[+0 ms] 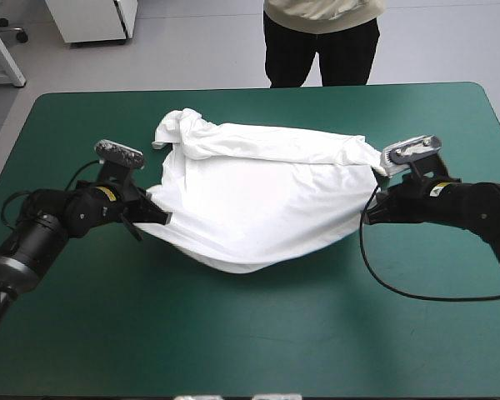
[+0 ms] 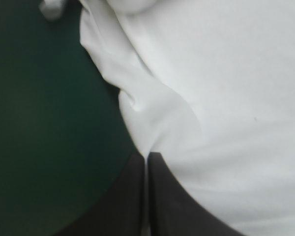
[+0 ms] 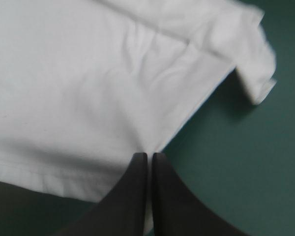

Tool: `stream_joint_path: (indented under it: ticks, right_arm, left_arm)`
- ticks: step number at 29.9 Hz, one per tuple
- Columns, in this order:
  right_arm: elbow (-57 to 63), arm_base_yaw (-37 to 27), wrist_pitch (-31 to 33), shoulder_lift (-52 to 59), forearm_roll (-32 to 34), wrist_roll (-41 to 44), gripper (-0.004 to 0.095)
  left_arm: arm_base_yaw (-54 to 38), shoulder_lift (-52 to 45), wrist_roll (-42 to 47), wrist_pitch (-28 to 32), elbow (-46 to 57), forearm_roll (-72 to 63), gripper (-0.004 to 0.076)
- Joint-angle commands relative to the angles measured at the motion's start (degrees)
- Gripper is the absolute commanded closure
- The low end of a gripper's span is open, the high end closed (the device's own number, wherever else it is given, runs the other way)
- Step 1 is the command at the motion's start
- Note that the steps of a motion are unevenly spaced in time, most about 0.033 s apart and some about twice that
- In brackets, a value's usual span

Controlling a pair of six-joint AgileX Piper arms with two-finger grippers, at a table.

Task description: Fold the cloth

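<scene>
T-shirt [image 1: 258,196] held partly lifted over the middle of the teal-green table [image 1: 233,333], left gripper [image 1: 157,217] clenching its nine o'clock edge, right gripper [image 1: 377,198] pinching its three o'clock edge, near hem [image 1: 250,265] bowing toward six o'clock, sleeve [image 1: 179,125] bunching at eleven o'clock

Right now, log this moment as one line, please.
left gripper: shut on T-shirt | right gripper: shut on T-shirt | T-shirt: spread between grippers, far edge bunched

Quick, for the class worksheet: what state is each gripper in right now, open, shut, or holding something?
The left gripper: shut on the T-shirt, at its side edge.
The right gripper: shut on the T-shirt, at the opposite edge.
</scene>
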State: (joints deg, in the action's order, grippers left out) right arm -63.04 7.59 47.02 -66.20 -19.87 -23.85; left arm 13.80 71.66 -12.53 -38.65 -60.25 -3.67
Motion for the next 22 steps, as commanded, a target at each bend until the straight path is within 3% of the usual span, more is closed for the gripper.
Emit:
stream_joint_path:
  ticks: [1,7,22]
  right_arm:
    - [-7.4,-0.1,-3.6,5.4,-1.1,-1.8,0.0925]
    - [-21.3,-0.1,-3.2,7.2,2.5,-1.9,0.0925]
    - [-51.0,-0.1,-3.8,7.2,4.6,-5.0,0.0925]
  left_arm:
    - [0.3,-2.9,0.6,0.7,-9.2,1.5,0.0733]
    - [0.3,-3.3,0.3,-4.4,-27.1,5.6,0.0733]
    - [0.3,-3.2,-4.1,-6.5,-64.6,6.1,0.0733]
